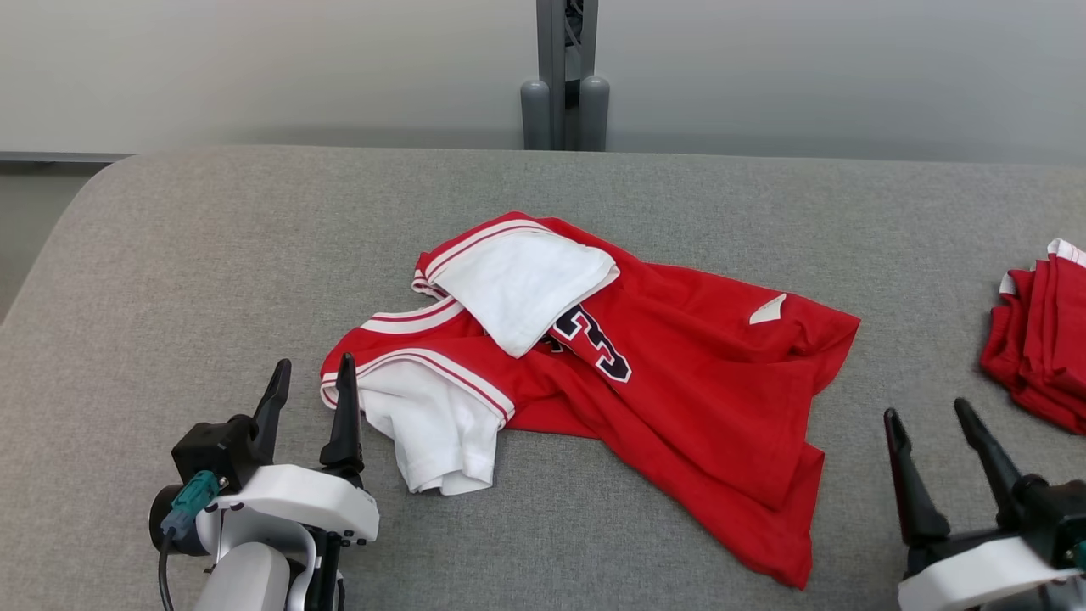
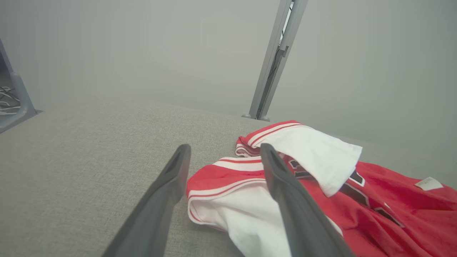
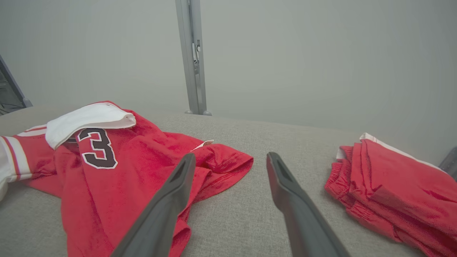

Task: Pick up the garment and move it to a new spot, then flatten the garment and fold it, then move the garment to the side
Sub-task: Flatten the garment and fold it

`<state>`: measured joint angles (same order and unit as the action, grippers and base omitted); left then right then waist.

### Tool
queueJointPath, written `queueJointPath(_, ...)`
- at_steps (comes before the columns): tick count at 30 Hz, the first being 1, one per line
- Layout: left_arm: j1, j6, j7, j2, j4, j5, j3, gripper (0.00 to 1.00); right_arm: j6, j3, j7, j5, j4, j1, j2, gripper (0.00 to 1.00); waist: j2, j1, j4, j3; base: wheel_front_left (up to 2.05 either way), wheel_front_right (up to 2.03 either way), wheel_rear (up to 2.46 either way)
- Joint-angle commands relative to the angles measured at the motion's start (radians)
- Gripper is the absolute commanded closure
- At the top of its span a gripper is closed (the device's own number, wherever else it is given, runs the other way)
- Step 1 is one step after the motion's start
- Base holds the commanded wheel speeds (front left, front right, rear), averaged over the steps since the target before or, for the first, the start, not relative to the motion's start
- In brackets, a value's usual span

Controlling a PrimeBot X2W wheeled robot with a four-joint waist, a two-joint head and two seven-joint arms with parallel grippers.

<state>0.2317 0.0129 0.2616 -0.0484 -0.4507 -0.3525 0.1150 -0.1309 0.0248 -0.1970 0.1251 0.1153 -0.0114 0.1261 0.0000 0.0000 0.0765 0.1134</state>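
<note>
A crumpled red-and-white basketball jersey [image 1: 679, 373] with a black number 3 lies near the middle of a grey fabric-covered worktop [image 1: 212, 255]. The left tool [image 1: 314, 365] sits at the lower left, its two dark fingers parted and holding nothing, just beside the jersey's white sleeve [image 1: 433, 433]. The right tool [image 1: 926, 412] is likewise parted and empty, between the jersey and a folded pile of red garments [image 1: 1039, 356] at the right edge.

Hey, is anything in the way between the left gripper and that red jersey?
Nothing visible. The left gripper, open, sits right beside the jersey at its white sleeve, with bare gray table around it. The folded red pile lies far off, near the right gripper.
</note>
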Motion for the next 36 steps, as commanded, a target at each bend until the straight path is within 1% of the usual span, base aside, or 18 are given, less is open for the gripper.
queueJointPath(1,0.002,-0.003,0.004,-0.005,0.003,0.006,-0.004,0.00,0.000,-0.007,-0.001,0.016,0.009,-0.019,-0.001,0.00,0.0000,0.0000,-0.002,0.004,0.00,0.00,0.00)
queueJointPath(5,0.003,-0.006,0.004,-0.004,-0.004,0.006,0.000,0.00,0.000,-0.064,0.044,0.086,0.019,-0.055,0.009,0.00,0.0000,0.0000,-0.005,0.010,0.00,0.00,0.00)
queueJointPath(9,0.002,-0.008,0.004,-0.005,-0.011,0.005,0.006,0.00,0.000,-0.159,0.120,0.190,0.023,-0.106,0.040,0.00,0.0000,0.0000,-0.010,0.013,0.00,0.00,0.00)
queueJointPath(11,0.004,-0.008,0.004,-0.005,-0.013,0.006,0.007,0.00,0.000,-0.187,0.149,0.237,0.025,-0.121,0.053,0.00,0.0000,0.0000,-0.013,0.015,0.00,0.00,0.00)
queueJointPath(14,0.014,-0.007,0.004,-0.005,-0.013,0.009,0.005,0.00,0.000,-0.229,0.175,0.284,0.024,-0.127,0.070,0.00,0.0000,0.0000,-0.014,0.021,0.00,0.00,0.00)
queueJointPath(17,0.019,-0.010,0.004,-0.005,-0.012,0.011,0.005,0.00,0.000,-0.261,0.191,0.320,0.028,-0.118,0.071,0.00,0.0000,0.0000,-0.013,0.026,0.00,0.00,0.00)
queueJointPath(24,0.024,-0.011,0.004,-0.004,-0.019,0.016,0.010,0.00,0.000,-0.301,0.198,0.358,0.039,-0.095,0.083,0.00,0.0000,0.0000,-0.004,0.029,0.00,0.00,0.00)
queueJointPath(32,0.021,-0.012,0.004,-0.004,-0.024,0.015,0.010,0.00,0.000,-0.314,0.184,0.388,0.051,-0.081,0.091,0.00,0.0000,0.0000,0.011,0.026,0.00,0.00,0.00)
queueJointPath(36,0.017,-0.011,0.004,-0.004,-0.023,0.013,0.013,0.00,0.000,-0.323,0.174,0.384,0.059,-0.076,0.100,0.00,0.0000,0.0000,0.016,0.024,0.00,0.00,0.00)
